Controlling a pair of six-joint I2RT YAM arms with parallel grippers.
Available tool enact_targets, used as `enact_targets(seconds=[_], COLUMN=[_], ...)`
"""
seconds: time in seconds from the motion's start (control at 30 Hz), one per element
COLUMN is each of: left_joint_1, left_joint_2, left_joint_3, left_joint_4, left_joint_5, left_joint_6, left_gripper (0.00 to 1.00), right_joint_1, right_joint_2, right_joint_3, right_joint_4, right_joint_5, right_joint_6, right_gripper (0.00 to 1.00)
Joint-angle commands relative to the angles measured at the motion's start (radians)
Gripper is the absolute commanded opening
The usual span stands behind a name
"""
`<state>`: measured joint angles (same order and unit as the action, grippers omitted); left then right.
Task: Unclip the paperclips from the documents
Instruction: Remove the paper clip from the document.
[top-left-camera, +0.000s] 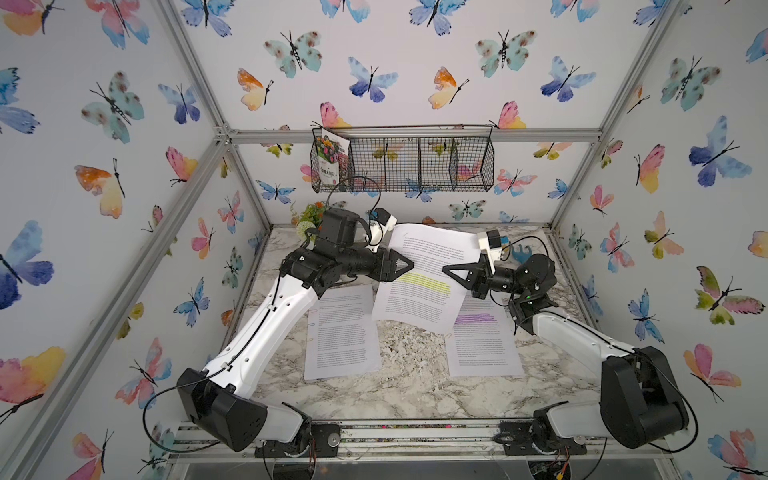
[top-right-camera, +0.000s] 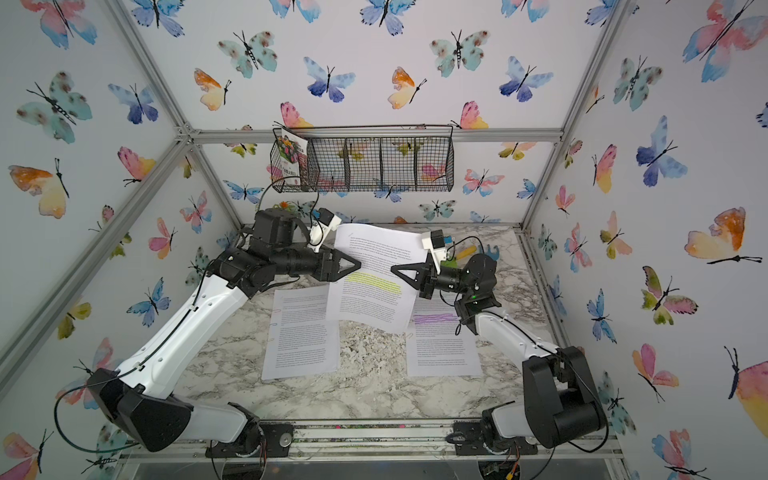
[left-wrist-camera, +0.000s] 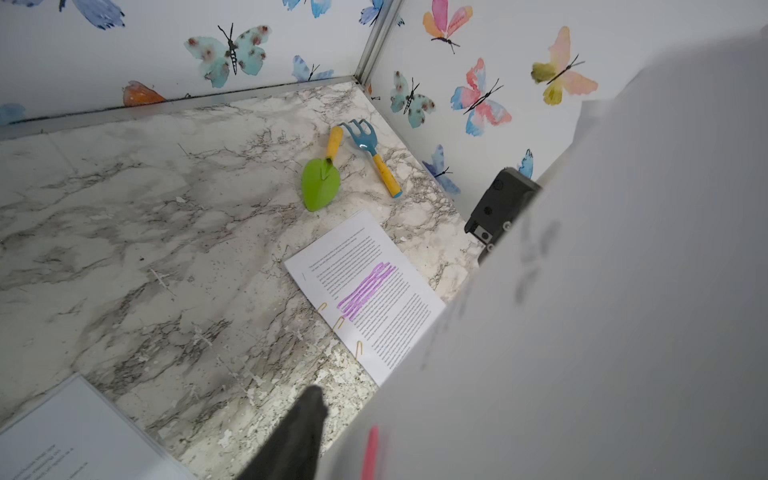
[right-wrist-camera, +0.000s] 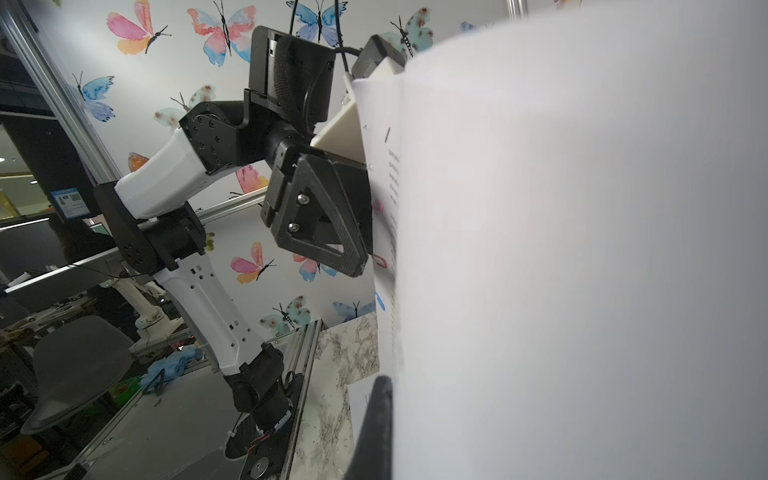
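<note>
marble table (top-left-camera: 415, 395), midair doc (top-left-camera: 420, 301) in r hand (top-left-camera: 445, 269)

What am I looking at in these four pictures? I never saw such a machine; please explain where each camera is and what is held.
These are two robot arms working over a marble table. Two pictures come from two cameras overhead; each other picture comes from a camera on an arm's wrist. Flat on the table lie a plain document and a purple-highlighted document with orange paperclips along its edge. The right arm's fingers are shut on the yellow-highlighted document, holding it raised. The left arm's fingers are at its opposite edge, near a pink paperclip; whether they pinch anything is unclear. A trowel and rake lie further back.
</note>
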<state>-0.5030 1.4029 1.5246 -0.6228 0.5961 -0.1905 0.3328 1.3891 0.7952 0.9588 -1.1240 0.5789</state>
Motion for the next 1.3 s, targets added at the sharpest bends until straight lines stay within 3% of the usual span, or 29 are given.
enact_targets(seconds=[0.0, 0.1, 0.2, 0.47, 0.57, 0.83, 1.27], left_joint_1=[0.012, 0.025, 0.043, 0.055, 0.055, 0.058, 0.164], left_joint_2=[-0.032, -0.04, -0.042, -0.038, -0.031, -0.034, -0.062], left_joint_3=[0.002, 0.007, 0.016, 0.022, 0.027, 0.026, 0.001], left_joint_4=[0.028, 0.02, 0.003, -0.032, -0.034, -0.06, -0.067], left_joint_5=[-0.014, -0.024, -0.016, -0.001, 0.007, -0.01, -0.099], left_joint_6=[0.006, 0.013, 0.023, 0.047, 0.048, 0.061, 0.042], left_gripper=[0.35, 0.46, 0.46, 0.07, 0.02, 0.0, 0.0], right_joint_1=[0.001, 0.0, 0.0, 0.0, 0.0, -0.001, -0.044], right_joint_2=[-0.024, -0.033, -0.038, -0.044, -0.047, -0.043, -0.056], right_joint_3=[0.025, 0.027, 0.03, 0.029, 0.026, 0.027, 0.022], right_joint_4=[-0.073, -0.122, -0.153, -0.172, -0.172, -0.179, -0.333], right_joint_5=[-0.042, -0.045, -0.046, -0.033, -0.03, -0.015, 0.01], right_joint_6=[-0.038, -0.076, -0.094, -0.103, -0.101, -0.103, -0.196], right_gripper=[0.02, 0.02, 0.02, 0.02, 0.02, 0.02, 0.02])
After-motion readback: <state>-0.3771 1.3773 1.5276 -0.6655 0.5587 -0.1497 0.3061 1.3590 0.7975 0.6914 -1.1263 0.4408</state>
